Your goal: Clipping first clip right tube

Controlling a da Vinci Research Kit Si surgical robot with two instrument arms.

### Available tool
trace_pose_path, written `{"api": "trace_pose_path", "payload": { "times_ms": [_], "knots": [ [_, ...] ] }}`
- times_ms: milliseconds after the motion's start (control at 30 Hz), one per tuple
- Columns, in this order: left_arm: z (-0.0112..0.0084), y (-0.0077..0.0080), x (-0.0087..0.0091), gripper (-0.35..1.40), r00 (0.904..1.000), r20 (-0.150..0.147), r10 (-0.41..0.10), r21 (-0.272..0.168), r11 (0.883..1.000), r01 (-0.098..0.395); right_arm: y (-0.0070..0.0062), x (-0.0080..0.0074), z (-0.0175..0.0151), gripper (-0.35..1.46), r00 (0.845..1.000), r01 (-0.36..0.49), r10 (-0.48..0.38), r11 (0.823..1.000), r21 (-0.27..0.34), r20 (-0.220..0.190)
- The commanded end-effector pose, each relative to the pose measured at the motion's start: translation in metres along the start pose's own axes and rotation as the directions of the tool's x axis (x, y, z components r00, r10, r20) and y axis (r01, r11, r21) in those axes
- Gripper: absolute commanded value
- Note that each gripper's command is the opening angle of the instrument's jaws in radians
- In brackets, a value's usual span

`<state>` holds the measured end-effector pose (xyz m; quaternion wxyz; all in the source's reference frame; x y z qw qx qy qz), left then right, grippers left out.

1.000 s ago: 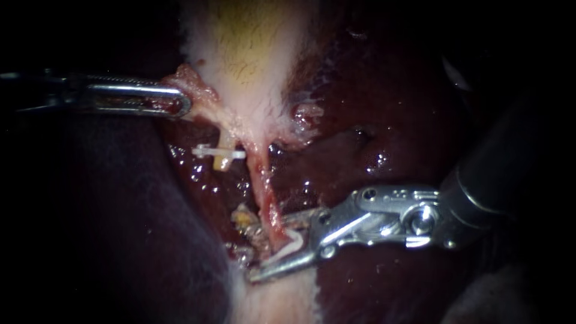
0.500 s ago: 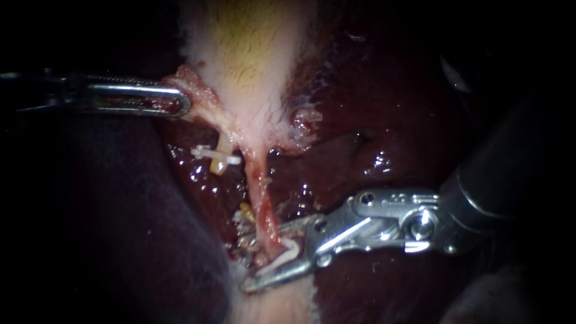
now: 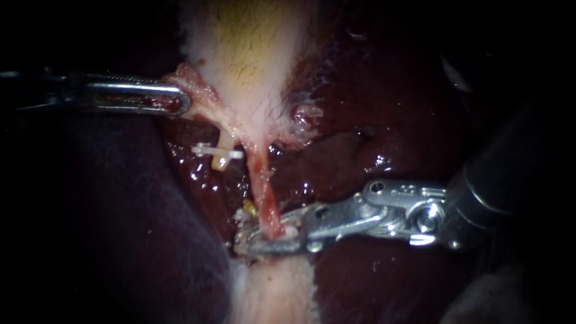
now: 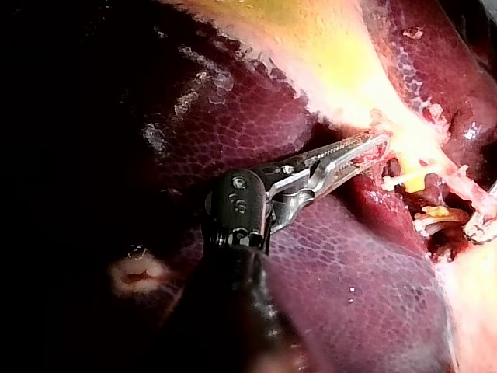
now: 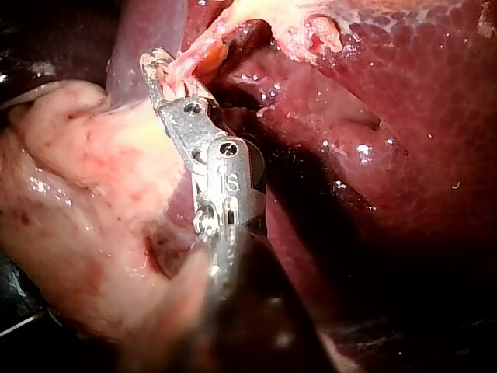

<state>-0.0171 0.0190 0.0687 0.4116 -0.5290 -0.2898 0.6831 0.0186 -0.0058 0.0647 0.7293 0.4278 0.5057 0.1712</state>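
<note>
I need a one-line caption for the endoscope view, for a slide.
Right instrument closed on the right tube; left instrument holding the gallbladder; white clip on the left tube.

The dark red liver [image 3: 390, 120] lies wet and shiny. The pale yellow gallbladder [image 3: 252, 54] lies on it. A white clip [image 3: 216, 152] crosses a short yellow tube [image 3: 227, 139].

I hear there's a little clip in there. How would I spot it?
Find the pale yellow gallbladder at the endoscope view's top middle and follow it down to its narrow end. Just left hangs a short yellowish stub, beside a longer pink tube. The clip is the thin, straight white bar across that stub, unlike the dark red liver around.
</note>
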Motion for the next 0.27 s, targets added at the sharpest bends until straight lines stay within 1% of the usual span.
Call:
{"api": "trace_pose_path", "payload": {
  "times_ms": [33, 267],
  "knots": [
    [0.0, 0.0, 0.0, -0.35, 1.0, 0.0, 0.0, 0.0, 1.0, 0.0, 0.0001, -0.0002, 0.0, -0.35, 1.0, 0.002, -0.002, 1.0, 0.003, 0.003],
    [0.0, -0.0003, 0.0, -0.35, 1.0, -0.001, 0.0, 0.003, 1.0, 0.0, 0.0004, -0.0005, 0.0, -0.35, 1.0, 0.004, -0.004, 1.0, 0.005, 0.005]
  ]
}}
